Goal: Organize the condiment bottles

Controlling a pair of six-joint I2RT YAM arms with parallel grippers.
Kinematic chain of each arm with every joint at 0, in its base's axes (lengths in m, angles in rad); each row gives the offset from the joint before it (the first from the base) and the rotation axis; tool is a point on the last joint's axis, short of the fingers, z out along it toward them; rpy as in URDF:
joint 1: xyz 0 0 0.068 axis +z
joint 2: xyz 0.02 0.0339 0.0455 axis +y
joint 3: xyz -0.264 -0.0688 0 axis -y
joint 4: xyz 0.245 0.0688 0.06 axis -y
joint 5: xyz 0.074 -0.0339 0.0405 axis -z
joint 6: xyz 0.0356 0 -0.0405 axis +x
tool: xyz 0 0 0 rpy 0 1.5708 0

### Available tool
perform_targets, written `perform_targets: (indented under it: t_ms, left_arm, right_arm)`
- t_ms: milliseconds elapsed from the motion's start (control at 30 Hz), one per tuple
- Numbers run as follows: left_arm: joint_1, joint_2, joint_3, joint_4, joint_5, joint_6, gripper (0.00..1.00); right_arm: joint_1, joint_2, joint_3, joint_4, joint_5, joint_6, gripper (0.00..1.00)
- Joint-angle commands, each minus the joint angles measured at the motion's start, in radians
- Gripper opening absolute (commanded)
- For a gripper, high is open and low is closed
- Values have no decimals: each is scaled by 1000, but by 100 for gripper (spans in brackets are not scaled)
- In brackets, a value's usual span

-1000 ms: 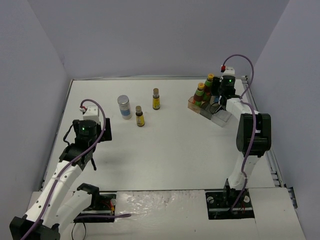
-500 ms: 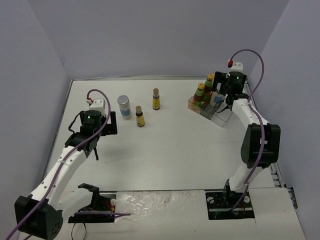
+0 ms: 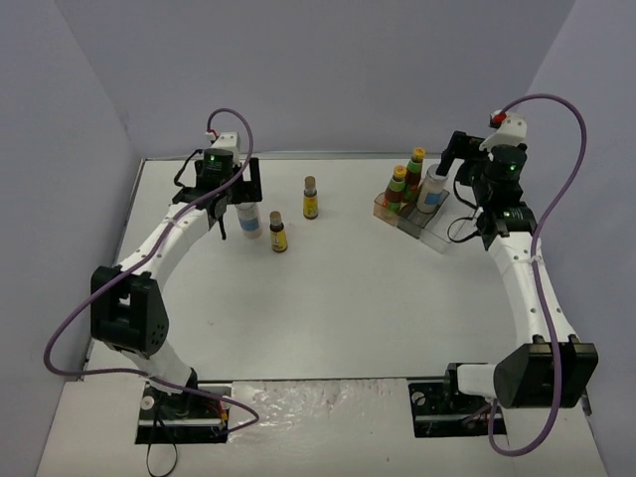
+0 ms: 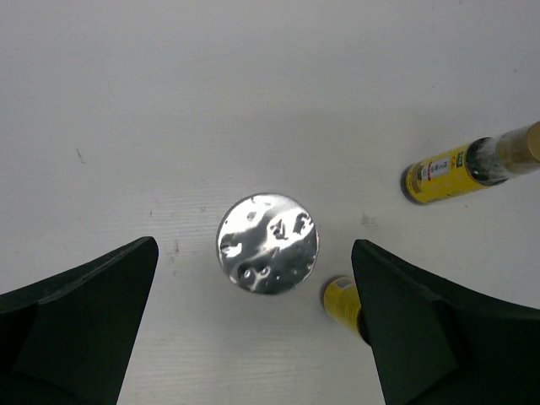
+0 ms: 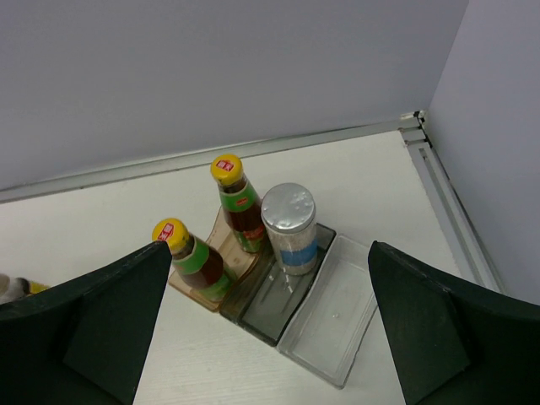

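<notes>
Seen from straight above, a white jar's silver lid [image 4: 267,243] lies between the wide-apart fingers of my left gripper [image 4: 253,250], untouched. This jar [image 3: 248,221] stands at the back left, under my left gripper [image 3: 241,199]. Two slim brown yellow-labelled bottles [image 3: 277,232] [image 3: 310,197] stand to its right; one [image 4: 342,299] is partly hidden by a finger. Two dark red bottles [image 5: 236,202] [image 5: 190,253] stand in the tray's orange compartment. A second white jar [image 5: 289,228] stands in the middle compartment. My right gripper [image 5: 270,250] is open, raised and clear of them.
The clear plastic tray [image 5: 337,316] sits at the back right [image 3: 437,237], close to the table's right rail [image 5: 443,190]. Grey walls enclose the table on three sides. Its outermost clear compartment holds nothing.
My left arm swung from the near left up over the white jar at the back. My right gripper opened, left the second white jar in the tray and drew back.
</notes>
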Motion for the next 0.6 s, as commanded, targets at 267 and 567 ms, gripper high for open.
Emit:
perform_targets:
  t_ms: [267,567]
  left_arm:
    - [-13,232,238,-119,-47,-28,97]
    - [-26,209,199,-165,-54,-44,50]
  right_arm:
    - [7,-133,-135,16,-128,27,100]
    - [39,-153,-164,14,-133,26,100]
